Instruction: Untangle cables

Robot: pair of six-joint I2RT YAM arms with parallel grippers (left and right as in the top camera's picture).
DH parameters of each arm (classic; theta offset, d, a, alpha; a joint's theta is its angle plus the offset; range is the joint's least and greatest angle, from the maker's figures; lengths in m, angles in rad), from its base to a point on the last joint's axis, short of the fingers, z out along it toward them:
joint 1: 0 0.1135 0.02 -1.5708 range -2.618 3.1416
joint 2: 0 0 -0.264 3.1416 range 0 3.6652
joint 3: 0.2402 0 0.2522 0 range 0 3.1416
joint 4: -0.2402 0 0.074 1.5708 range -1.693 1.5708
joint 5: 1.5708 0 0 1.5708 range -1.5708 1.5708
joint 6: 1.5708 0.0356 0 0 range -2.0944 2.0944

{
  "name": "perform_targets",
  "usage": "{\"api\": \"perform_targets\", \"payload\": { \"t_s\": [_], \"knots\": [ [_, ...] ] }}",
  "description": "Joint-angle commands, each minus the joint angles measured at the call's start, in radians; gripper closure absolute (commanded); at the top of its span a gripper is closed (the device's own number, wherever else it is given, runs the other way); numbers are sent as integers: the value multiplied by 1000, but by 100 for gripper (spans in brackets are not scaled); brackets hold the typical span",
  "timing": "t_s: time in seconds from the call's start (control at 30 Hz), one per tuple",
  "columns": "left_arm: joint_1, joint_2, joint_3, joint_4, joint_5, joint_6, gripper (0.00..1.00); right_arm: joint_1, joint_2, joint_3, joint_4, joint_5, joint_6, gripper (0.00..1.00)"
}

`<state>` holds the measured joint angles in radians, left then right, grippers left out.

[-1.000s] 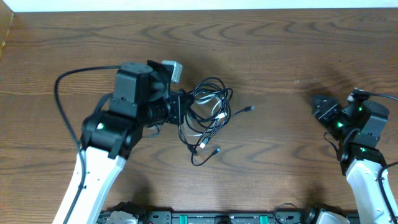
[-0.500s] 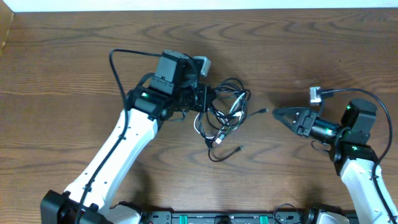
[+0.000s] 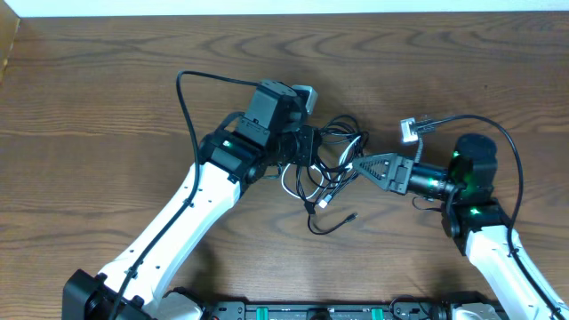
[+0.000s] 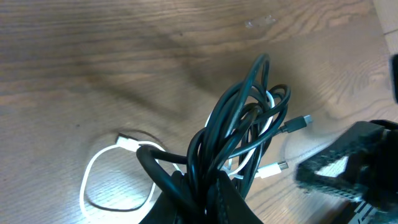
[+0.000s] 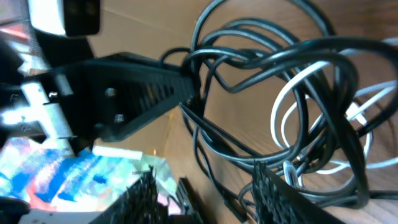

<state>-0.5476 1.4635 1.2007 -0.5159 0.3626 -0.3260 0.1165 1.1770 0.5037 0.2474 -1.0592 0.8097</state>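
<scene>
With the left claw [image 4: 205,190] pinching the cables [image 4: 219,142] bunched right at its tips, the right claw [image 5: 208,186], spread around strands on the bundle's far side, should probably close on one loose loop alone and draw it away slowly.

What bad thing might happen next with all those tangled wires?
The left gripper is clamped on the whole bunch of black cables, so a pull from the right gripper might tighten the tangle rather than free it. The right gripper is open with several strands near its fingers, so it may grab more than one. The white cable runs in among the black ones and could snag.
</scene>
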Motion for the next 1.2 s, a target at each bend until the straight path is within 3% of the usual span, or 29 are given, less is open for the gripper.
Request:
{"api": "perform_targets", "payload": {
  "t_s": [0.0, 0.33, 0.57, 1.17],
  "knots": [
    [-17, -7, -2, 6, -16, -43, 92, 61, -5, 5, -2, 161, 27, 55],
    [-17, -8, -2, 6, -13, -53, 93, 140, -5, 5, -77, 434, 2, 66],
    [-17, -8, -2, 6, 14, -54, 93, 140, -5, 5, -101, 504, -5, 62],
    [-21, -8, -2, 6, 10, -53, 92, 140, -5, 5, -60, 368, 38, 66]
  ]
}}
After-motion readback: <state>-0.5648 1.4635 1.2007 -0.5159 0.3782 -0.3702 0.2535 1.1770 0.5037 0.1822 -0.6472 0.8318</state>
